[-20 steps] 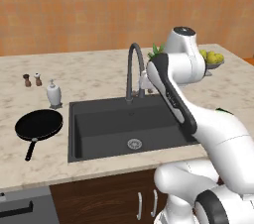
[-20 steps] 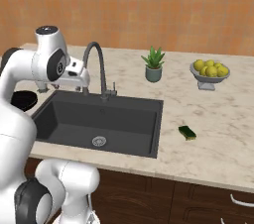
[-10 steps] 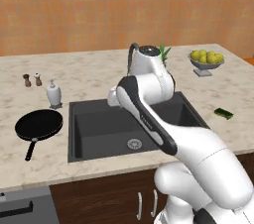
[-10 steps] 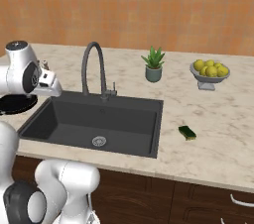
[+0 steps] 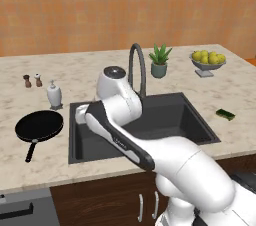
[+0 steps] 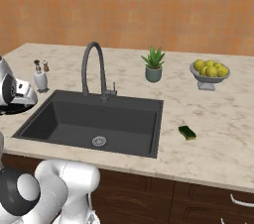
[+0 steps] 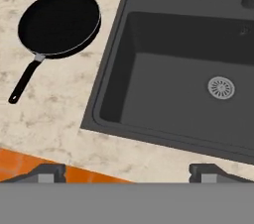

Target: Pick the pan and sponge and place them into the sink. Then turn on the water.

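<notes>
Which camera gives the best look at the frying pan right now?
The hand view: the pan shows large from above, handle and all, on the counter beside the sink. The left base view shows it smaller; the right base view, barely.

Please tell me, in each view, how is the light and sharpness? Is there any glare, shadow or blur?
Left base view: even, soft light; the round black frying pan casts almost no shadow. Right base view: no glare on the dark grey sink basin; the small yellow-and-green sponge looks slightly soft. Hand view: sharp enough to show the drain grid; a pale sheen lines the pan's rim.
</notes>
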Controlling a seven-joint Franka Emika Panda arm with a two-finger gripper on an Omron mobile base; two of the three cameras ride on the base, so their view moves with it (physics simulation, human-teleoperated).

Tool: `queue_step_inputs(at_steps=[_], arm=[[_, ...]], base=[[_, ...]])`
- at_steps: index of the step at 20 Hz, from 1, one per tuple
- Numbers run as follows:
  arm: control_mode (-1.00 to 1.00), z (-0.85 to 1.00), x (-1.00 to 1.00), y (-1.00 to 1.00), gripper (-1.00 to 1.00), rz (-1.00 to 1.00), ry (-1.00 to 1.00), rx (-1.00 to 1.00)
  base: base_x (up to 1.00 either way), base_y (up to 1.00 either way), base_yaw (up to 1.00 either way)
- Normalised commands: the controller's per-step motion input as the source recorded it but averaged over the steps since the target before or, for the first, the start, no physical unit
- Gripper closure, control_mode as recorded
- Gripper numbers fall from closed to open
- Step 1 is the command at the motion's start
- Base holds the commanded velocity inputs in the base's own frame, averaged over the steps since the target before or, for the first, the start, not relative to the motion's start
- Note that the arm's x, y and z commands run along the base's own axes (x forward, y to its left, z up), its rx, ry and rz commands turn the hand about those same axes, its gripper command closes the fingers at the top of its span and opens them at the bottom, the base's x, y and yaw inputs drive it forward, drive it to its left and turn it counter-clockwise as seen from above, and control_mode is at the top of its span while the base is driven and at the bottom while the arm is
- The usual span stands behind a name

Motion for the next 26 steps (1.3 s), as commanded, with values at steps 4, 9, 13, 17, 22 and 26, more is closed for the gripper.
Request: queue_step_inputs(at_steps=[4, 9, 13, 17, 22, 26], arm=[[-1.00, -0.28, 0.08, 0.98, -1.00, 0.03, 0.01, 0.09], [-1.00, -0.21, 0.24, 0.88, -1.00, 0.00, 0.07, 0.04], [-1.00, -0.10, 0.22, 0.79, -1.00, -0.01, 0.08, 0.00], [-1.00, -0.17, 0.18, 0.61, -1.00, 0.00, 0.14, -0.02], [-1.00, -0.38, 0.06, 0.47, -1.00, 0.00, 0.13, -0.03], [-1.00, -0.40, 0.01, 0.43, -1.00, 0.00, 0.09, -0.04]], base=[[0.00, 0.00, 0.00], [0.00, 0.00, 0.00], [0.00, 0.00, 0.00], [0.00, 0.00, 0.00], [0.00, 0.00, 0.00], [0.00, 0.00, 0.00]])
